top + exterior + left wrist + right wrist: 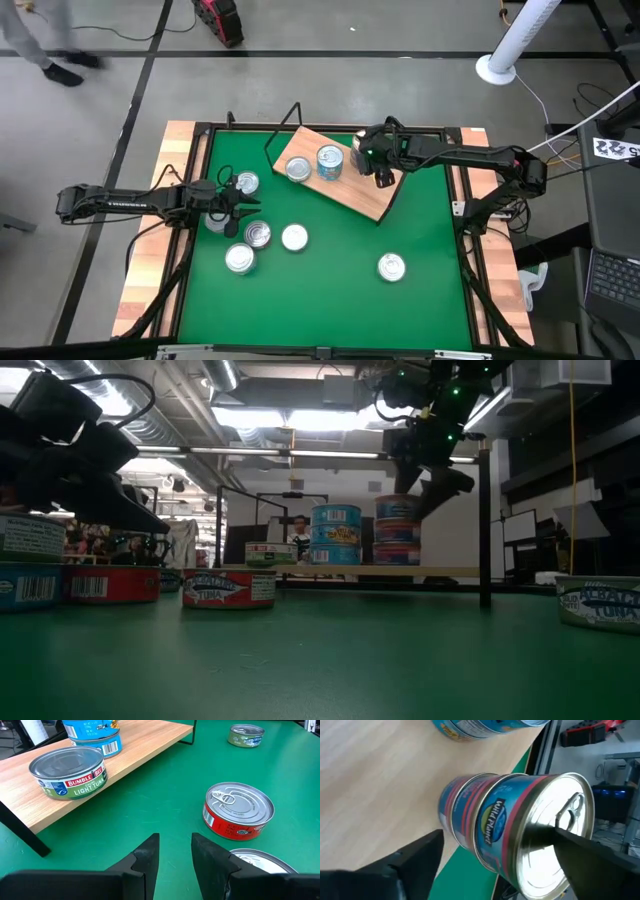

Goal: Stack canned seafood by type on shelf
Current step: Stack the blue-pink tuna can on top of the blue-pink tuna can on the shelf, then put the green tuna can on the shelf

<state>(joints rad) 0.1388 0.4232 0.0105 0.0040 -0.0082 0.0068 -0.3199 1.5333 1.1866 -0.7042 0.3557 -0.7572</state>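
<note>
The right hand [381, 172], fingers spread, hovers above the Wild Planet tin stack [515, 840] on the shelf [370, 196], upper centre of the high view. Rigid, weighty, slick-sided tins: probably best pinched across the rim. The left hand [175, 852], parted, waits over the tabletop [330, 270].

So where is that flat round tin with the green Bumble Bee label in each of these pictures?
High view: the green-labelled silver-lidded tin sits on the light-brown wooden shelf board, at the end nearer the left arm.
Low view: leftmost tin on the board.
Left wrist view: nearest tin on the board.
Right wrist view: not in it.
Shared landmark: the board itself, seen in all four.
</note>
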